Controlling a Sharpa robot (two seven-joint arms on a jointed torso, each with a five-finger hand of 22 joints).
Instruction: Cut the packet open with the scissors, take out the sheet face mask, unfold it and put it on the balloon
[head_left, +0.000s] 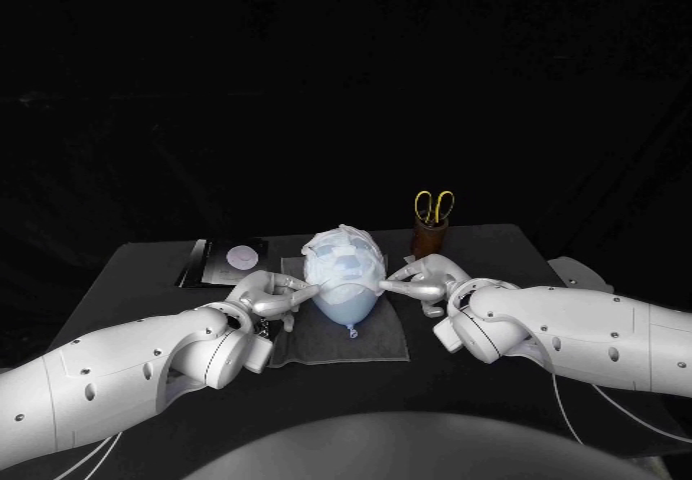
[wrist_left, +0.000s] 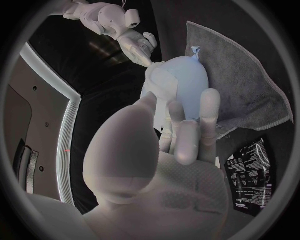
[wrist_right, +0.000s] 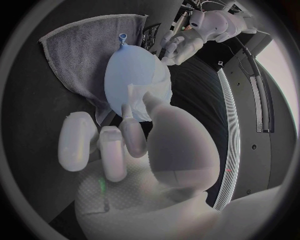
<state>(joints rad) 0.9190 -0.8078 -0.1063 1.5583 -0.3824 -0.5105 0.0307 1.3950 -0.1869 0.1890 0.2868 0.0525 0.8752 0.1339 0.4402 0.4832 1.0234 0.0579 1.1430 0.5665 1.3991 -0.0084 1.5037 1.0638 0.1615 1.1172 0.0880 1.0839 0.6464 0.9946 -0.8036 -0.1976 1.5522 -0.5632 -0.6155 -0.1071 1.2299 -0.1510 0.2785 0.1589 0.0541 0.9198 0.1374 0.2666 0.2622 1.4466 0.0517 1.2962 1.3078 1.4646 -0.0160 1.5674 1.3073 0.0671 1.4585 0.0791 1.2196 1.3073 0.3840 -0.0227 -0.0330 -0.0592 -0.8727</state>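
A pale blue balloon (head_left: 346, 300) lies on a grey towel (head_left: 378, 340) at the table's middle, knot toward me. The white sheet mask (head_left: 343, 255) is draped over its far part. My left hand (head_left: 271, 297) is at the balloon's left side, and its thumb and a finger pinch the mask's edge (wrist_left: 161, 87). My right hand (head_left: 423, 281) mirrors it on the right side, pinching the mask's other edge (wrist_right: 139, 95). The balloon (wrist_left: 182, 75) (wrist_right: 128, 70) fills the space between both hands. The yellow-handled scissors (head_left: 434, 206) stand in a brown holder behind the right hand.
The black cut packet (head_left: 224, 263) lies flat at the back left, beside the towel; it also shows as the packet (wrist_left: 249, 172) near my left wrist. The brown holder (head_left: 428, 240) stands close behind my right hand's fingers.
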